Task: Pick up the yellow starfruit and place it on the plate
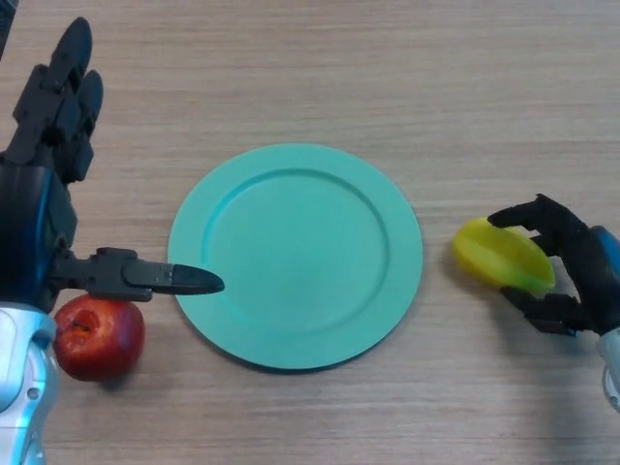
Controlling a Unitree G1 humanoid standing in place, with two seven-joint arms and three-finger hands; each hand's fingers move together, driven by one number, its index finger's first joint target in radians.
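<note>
We see a wooden table (320,58) filling the view, with a teal plate (295,255) at its centre, its whole face bare and its rim free on the far and near sides. Our left hand (44,184) hovers at the view's left, fingers straight and spread wide, its thumb tip reaching just over the plate's left rim; the arm covers part of a red apple (100,337) lying beside that rim. Our right hand (567,266), partly cut off by the right edge, curls round the yellow starfruit (499,255), which sits right of the plate, apart from its rim, long axis slanting from far-left to near-right; its right end shows between the fingers.
</note>
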